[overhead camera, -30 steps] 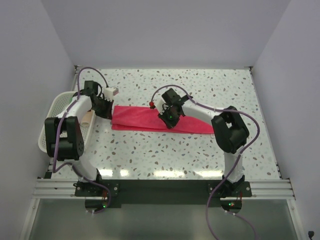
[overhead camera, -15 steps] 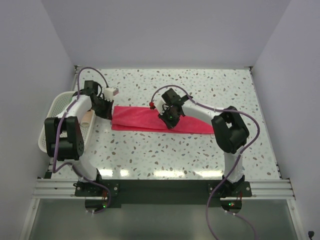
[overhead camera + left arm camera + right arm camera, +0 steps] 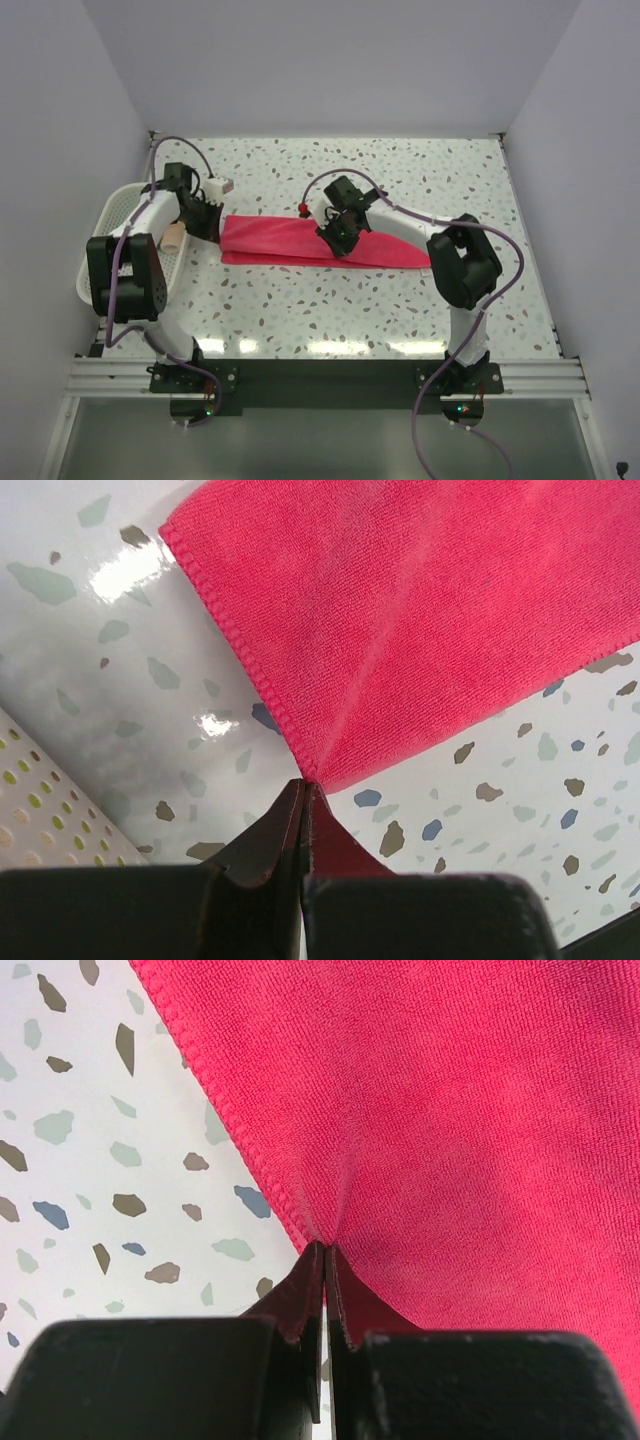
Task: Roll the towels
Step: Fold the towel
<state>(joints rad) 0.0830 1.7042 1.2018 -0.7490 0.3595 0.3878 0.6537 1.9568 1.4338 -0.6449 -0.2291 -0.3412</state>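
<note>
My speckled desk (image 3: 400, 300) carries the pink-red towel (image 3: 280, 240), lying as a long flat strip. Left of the towel sits the white mesh basket (image 3: 115, 215). My left pincer (image 3: 303, 785) is clenched on the towel's left-end hem. My right pincer (image 3: 325, 1250) pinches a hemmed edge near the towel's middle.

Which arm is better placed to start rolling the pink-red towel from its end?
Probably the left. The left gripper is shut on a corner of the pink-red towel, at its short end; the right gripper pinches a long edge near mid-length, far from either end.
</note>
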